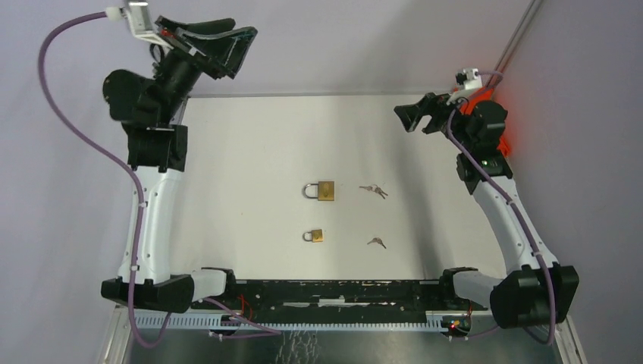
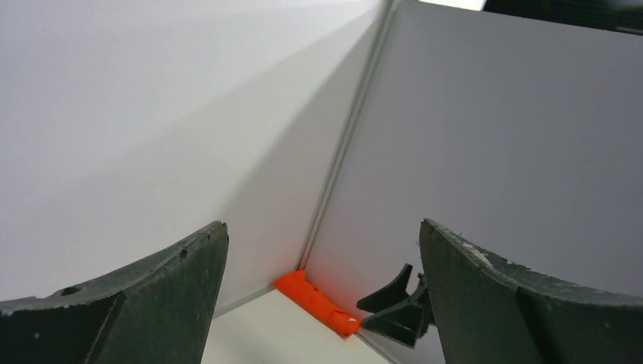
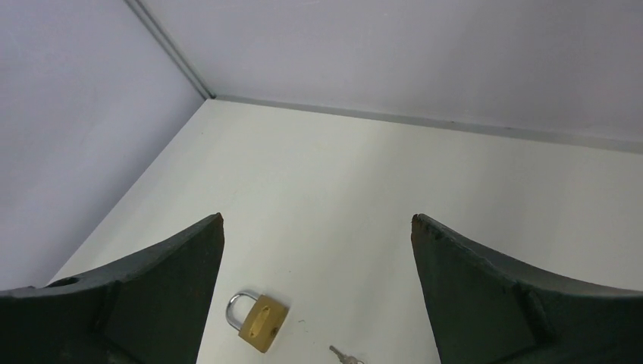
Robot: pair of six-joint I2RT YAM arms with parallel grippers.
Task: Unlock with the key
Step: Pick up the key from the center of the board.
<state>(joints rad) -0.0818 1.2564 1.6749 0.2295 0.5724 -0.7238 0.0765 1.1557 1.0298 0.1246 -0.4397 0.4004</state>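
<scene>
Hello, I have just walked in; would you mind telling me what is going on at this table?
Nothing is being handled yet. The left gripper is open, held high near the back wall, and the right gripper is open above the far right corner of the table. In the middle lie a larger padlock and a smaller padlock, both with shackles closed. To the right of each lies a set of keys, the far keys and the near keys. Unlocking has not begun.
</scene>
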